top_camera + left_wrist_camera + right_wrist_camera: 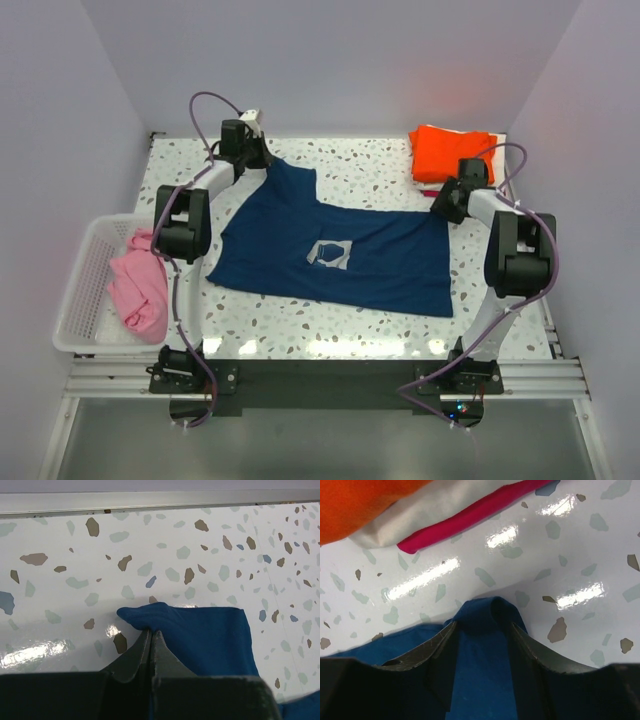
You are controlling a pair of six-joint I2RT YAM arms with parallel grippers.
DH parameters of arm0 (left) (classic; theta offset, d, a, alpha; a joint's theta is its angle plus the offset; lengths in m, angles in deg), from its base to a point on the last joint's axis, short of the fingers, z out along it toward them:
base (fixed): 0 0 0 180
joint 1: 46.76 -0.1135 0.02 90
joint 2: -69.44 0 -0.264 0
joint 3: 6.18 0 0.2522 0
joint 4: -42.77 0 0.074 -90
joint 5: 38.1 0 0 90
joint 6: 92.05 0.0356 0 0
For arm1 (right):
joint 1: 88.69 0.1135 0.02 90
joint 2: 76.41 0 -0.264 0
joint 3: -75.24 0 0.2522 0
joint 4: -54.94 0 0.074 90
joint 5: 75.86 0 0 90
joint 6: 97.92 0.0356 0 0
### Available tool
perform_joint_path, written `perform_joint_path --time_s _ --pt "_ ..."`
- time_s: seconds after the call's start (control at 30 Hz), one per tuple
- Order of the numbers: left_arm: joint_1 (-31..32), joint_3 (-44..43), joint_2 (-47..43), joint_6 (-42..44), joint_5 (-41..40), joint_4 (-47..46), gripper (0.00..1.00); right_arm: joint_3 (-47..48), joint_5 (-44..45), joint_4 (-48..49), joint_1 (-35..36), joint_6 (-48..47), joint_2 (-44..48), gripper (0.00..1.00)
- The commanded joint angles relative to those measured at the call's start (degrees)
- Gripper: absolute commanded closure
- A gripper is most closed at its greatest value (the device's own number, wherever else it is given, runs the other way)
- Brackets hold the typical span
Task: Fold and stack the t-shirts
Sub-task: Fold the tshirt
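Observation:
The navy blue t-shirt (pixel 340 250) lies spread on the table with its pale chest print facing up. At the shirt's far left corner, my left gripper (pixel 262 160) is shut on a bunched edge of navy cloth (pixel 210 635), fingertips pinched together (pixel 151 630). My right gripper (pixel 440 205) stands at the far right corner, open, its jaws straddling a raised fold of the navy shirt (pixel 490 610) between the tips (pixel 484 625). A folded stack sits at the far right: orange (pixel 450 150) on top, with white (pixel 420 515) and red (pixel 470 515) showing under it in the right wrist view.
A pink t-shirt (pixel 140 285) lies crumpled in the white slatted basket (pixel 80 300) at the left edge of the table. The folded stack lies just beyond my right gripper. A wall runs along the table's far edge (pixel 150 502).

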State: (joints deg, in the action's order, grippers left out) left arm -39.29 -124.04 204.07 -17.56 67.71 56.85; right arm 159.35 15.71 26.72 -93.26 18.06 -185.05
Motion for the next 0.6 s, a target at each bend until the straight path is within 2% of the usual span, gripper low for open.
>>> perform_joint_path --time_s 0.0,0.27,0.57 --pt "-0.8 0.2 -2.8 -0.4 0.0 -4.1 1.00 1.3 -0.4 2.4 -0.3 1.6 -0.3 0.54" --pt "-0.8 -0.1 -2.1 0.2 -0.4 -3.7 1.00 -4.2 2.3 1.9 -0.6 2.8 8.5 0.55" --pt "-0.8 -0.3 -0.9 0.1 -0.8 -4.0 1.00 -7.1 5.6 -5.8 -0.5 2.5 12.2 0.68"
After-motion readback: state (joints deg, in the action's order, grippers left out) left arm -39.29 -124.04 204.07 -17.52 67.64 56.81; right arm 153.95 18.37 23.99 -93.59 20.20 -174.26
